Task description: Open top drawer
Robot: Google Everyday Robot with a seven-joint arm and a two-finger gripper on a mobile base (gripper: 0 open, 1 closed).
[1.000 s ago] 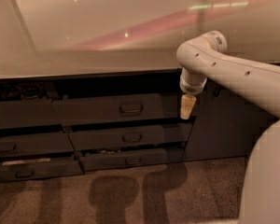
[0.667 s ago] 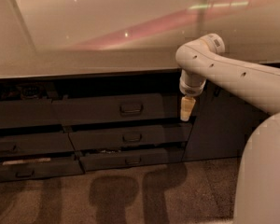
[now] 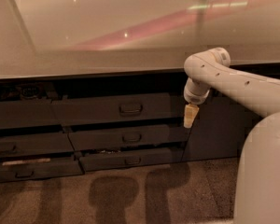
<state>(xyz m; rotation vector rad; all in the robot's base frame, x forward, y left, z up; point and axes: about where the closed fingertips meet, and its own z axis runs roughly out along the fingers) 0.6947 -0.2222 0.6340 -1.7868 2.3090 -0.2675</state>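
Note:
The top drawer (image 3: 98,110) is the wide dark grey front right under the counter, with a small loop handle (image 3: 130,108) at its centre. A dark gap runs between its upper edge and the countertop. My gripper (image 3: 190,117) hangs from the white arm, pointing down, just off the drawer's right end and about level with the front. Its cream fingertips are wide open with nothing between them. It is well to the right of the handle and does not touch it.
Two shallower drawers (image 3: 126,137) (image 3: 130,160) sit below the top one, with a left stack of drawer fronts (image 3: 18,148) beside them. The glossy countertop (image 3: 107,41) overhangs above. My white base (image 3: 263,171) fills the lower right, over carpet (image 3: 130,195).
The gripper has dropped a little lower and shifted slightly to the right beside the drawer's right end. The drawers look unchanged.

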